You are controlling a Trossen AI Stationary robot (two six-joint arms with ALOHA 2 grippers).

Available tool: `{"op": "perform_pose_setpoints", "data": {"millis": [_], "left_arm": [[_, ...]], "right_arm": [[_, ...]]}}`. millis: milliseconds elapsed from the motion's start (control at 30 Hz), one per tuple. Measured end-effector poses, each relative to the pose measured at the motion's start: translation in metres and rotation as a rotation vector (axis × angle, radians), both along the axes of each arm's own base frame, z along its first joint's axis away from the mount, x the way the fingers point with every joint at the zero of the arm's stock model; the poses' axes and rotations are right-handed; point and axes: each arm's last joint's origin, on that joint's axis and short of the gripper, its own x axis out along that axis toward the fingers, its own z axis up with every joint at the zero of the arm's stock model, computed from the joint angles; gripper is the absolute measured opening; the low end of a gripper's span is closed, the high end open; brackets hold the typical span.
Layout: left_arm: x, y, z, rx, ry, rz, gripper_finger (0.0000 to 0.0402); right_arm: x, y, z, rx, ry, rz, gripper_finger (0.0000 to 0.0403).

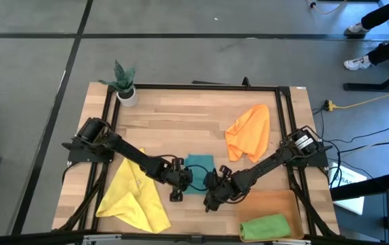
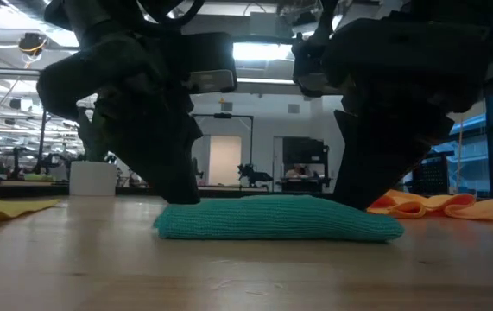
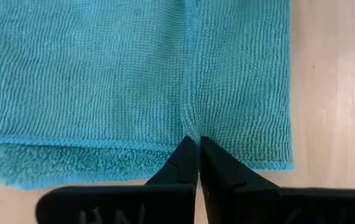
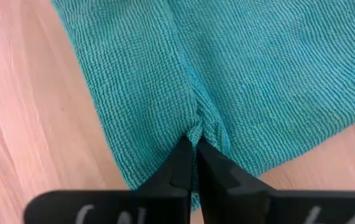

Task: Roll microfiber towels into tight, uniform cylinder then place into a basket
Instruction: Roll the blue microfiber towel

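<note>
Pinching the folded teal towel (image 1: 198, 173) at the front middle of the surface (image 1: 180, 122), the left pincer (image 1: 178, 184) and right pincer (image 1: 213, 189) each clench a bit of its cloth at opposite ends; rolling looks underway. Next, I'd say, both must turn it evenly toward a tight cylinder; the green towel (image 1: 266, 226) already lies in the basket (image 1: 269, 203).

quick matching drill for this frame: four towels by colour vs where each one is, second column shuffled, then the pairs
Column 1:
1. teal towel
2. green towel
3. yellow towel
4. orange towel

Column 2:
A. rolled up, in the basket
B. loose on the table, beside the left arm
C. pinched by the left gripper and the right gripper
D. crumpled on the table, ahead of the right arm

Pairs: 1-C, 2-A, 3-B, 4-D
</note>
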Motion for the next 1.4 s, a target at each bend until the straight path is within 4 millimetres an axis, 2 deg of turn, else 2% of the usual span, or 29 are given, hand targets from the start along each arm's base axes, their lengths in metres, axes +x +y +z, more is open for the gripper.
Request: {"op": "perform_pose_setpoints", "data": {"millis": [233, 400, 667, 867, 1133, 1400], "left_arm": [[-0.001, -0.001, 0.000, -0.002, 0.013, -0.005, 0.0000], [-0.004, -0.002, -0.001, -0.007, 0.031, 0.006, 0.0000], [-0.006, -0.005, -0.001, -0.013, 0.045, -0.003, 0.0000], [-0.006, -0.005, -0.001, -0.014, 0.046, -0.002, 0.0000], [-0.006, -0.005, -0.001, -0.014, 0.052, -0.004, 0.0000], [-0.006, -0.004, -0.001, -0.013, 0.053, -0.005, 0.0000]], "right_arm": [[0.006, 0.004, 0.001, 0.004, -0.053, 0.098, 0.0032], [0.007, 0.005, 0.001, 0.006, -0.060, 0.099, 0.0054], [0.008, 0.003, 0.001, 0.005, -0.063, 0.090, 0.0113], [0.011, -0.001, 0.005, 0.013, -0.042, 0.108, 0.0127], [0.010, 0.003, 0.023, -0.105, -0.003, 0.063, 0.0128], [0.011, 0.025, 0.053, -0.199, -0.097, 0.077, 0.0128]]}}
